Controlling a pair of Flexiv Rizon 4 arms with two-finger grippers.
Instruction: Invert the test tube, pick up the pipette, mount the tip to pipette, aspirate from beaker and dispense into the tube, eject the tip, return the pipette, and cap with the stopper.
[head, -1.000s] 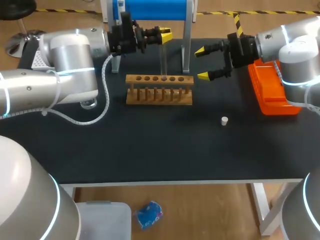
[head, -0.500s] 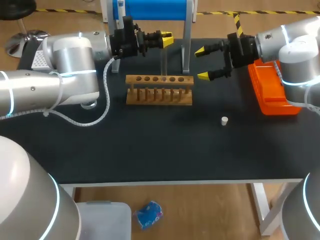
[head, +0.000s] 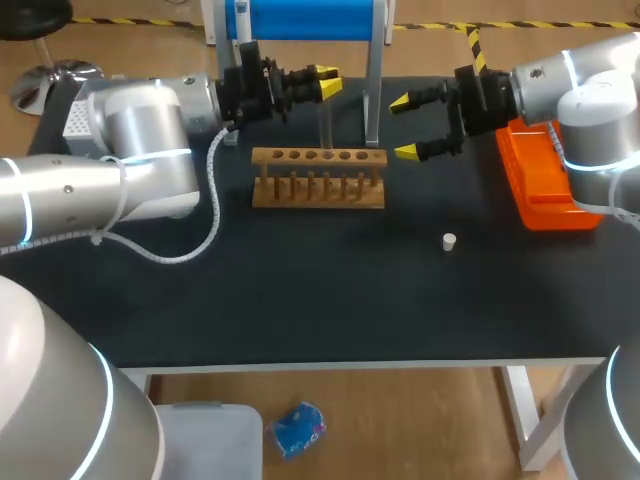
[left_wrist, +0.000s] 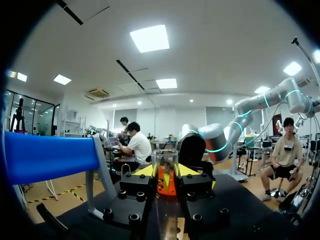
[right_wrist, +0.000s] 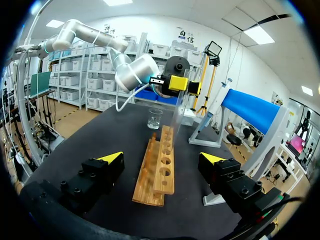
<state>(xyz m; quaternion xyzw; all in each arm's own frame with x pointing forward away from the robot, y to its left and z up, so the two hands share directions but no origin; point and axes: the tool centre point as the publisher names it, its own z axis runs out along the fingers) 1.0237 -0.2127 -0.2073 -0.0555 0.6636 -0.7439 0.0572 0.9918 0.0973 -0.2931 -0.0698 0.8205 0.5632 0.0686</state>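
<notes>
Since a second ago my left arm (head: 140, 120) has come down a bit. My left claw (head: 326, 80) pinches the test tube (head: 327, 120) over the rack (head: 318, 180). My right claw (head: 403, 127) waits, spread wide. Flipping too low could knock the test tube on the rack, or it slips out.

Bright, even indoor light from overhead ceiling panels (left_wrist: 148, 38); panels burn out to plain white in left wrist view. Black table (head: 300, 300) matte, soaks up light; shadows on it faint, soft-edged. Silver shell of left arm (head: 140, 120) shows broad soft highlights. Glass test tube (left_wrist: 165, 167) catches small glints along rim, orange glow showing through its wall
</notes>
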